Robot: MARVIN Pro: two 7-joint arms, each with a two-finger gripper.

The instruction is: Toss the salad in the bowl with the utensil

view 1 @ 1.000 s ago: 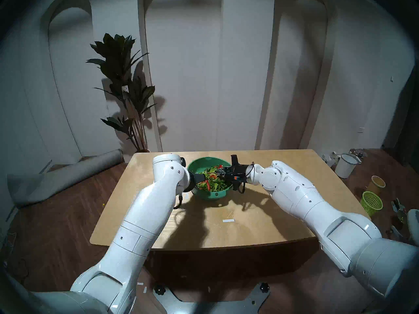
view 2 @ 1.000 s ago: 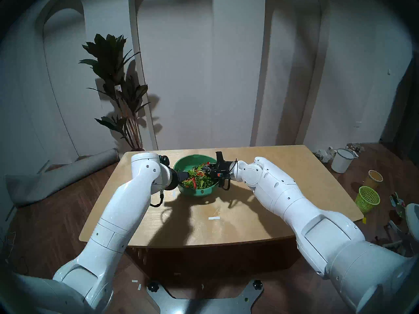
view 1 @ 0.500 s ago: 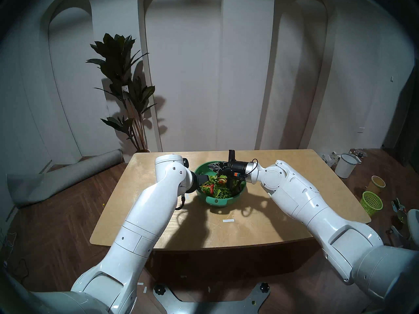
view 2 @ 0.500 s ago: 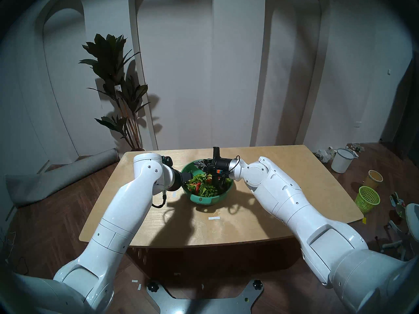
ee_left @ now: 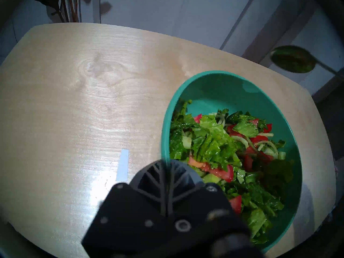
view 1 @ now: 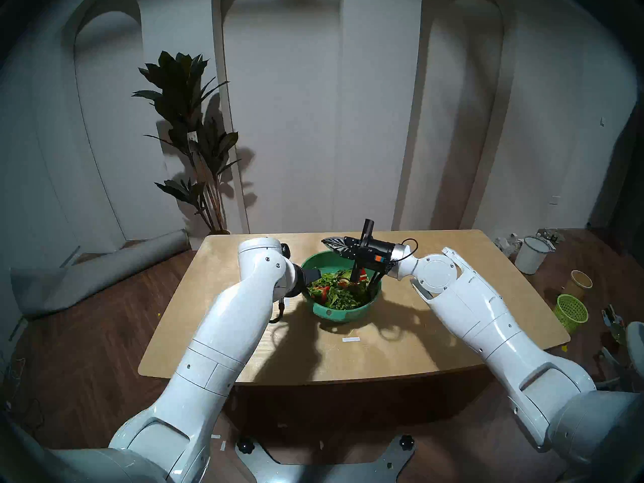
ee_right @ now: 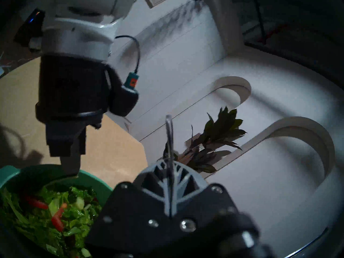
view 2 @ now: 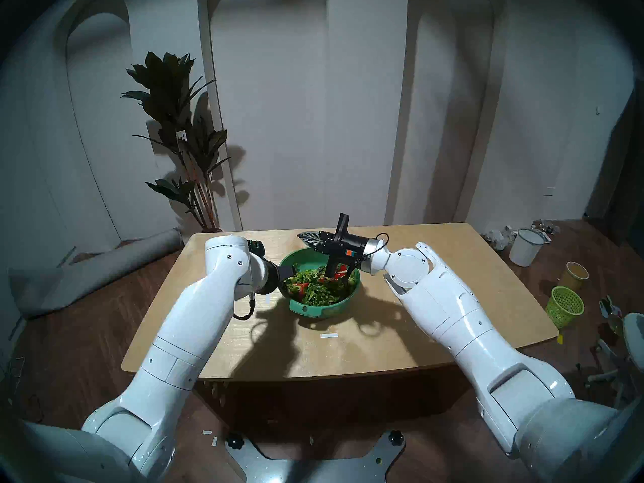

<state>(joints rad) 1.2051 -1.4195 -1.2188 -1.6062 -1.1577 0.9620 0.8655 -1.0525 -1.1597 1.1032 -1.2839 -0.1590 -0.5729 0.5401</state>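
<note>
Right gripper [view 1: 335, 246] is clenched on the spoon [ee_right: 169, 140]. The spoon's long axis runs straight out past the fingertips, roughly level, round end foremost. Just below this claw the salad [ee_left: 214, 140] fills the teal bowl [ee_left: 223, 73] on the table [ee_left: 74, 103]. Opposite it, the left gripper [ee_left: 166, 164] pinches the bowl's rim. Beyond both, the plant [view 1: 188, 99] carries a white tag [view 1: 192, 136], too small to read.

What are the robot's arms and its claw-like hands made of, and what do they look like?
Two thick arms in glossy white, rounded shells with small dark screws. Each ends in a black wrist, a looping black cable, and a black gripper: left gripper, right gripper. Their fingers are ribbed like leaf veins. An orange-and-teal plug marks the right.
</note>
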